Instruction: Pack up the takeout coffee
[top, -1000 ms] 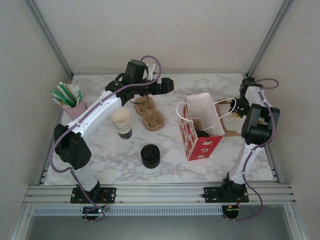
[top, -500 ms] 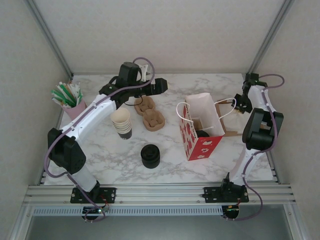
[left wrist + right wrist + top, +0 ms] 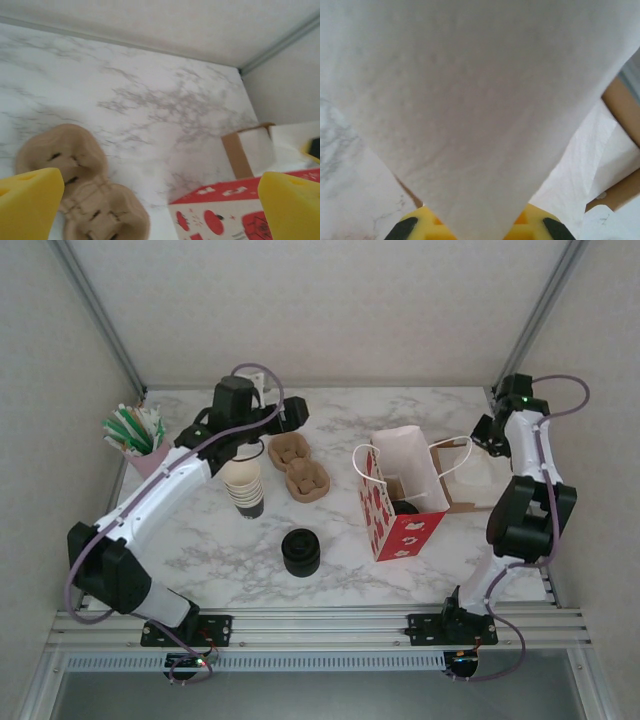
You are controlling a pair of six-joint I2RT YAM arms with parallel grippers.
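The takeout coffee (image 3: 405, 507) stands inside the red-and-white paper bag (image 3: 392, 530); its round black lid shows through the bag's open top. My left gripper (image 3: 292, 413) hangs open and empty above the brown pulp cup carrier (image 3: 298, 468), well left of the bag. In the left wrist view the gripper (image 3: 160, 210) looks past the carrier (image 3: 75, 185) toward the bag (image 3: 240, 212). My right gripper (image 3: 486, 438) is behind and to the right of the bag. Its yellow fingers (image 3: 420, 223) are shut on a white paper napkin (image 3: 480, 100) that covers most of the right wrist view.
A stack of lidless paper cups (image 3: 243, 486) and a squat black stack of lids (image 3: 300, 552) stand left of the bag. A pink cup of straws (image 3: 140, 440) is at the far left. A brown napkin box (image 3: 462, 502) lies right of the bag.
The left arm has swung left, away from the bag, still open. The right gripper has closed on the napkin, and its wrist has moved back toward the far right corner.
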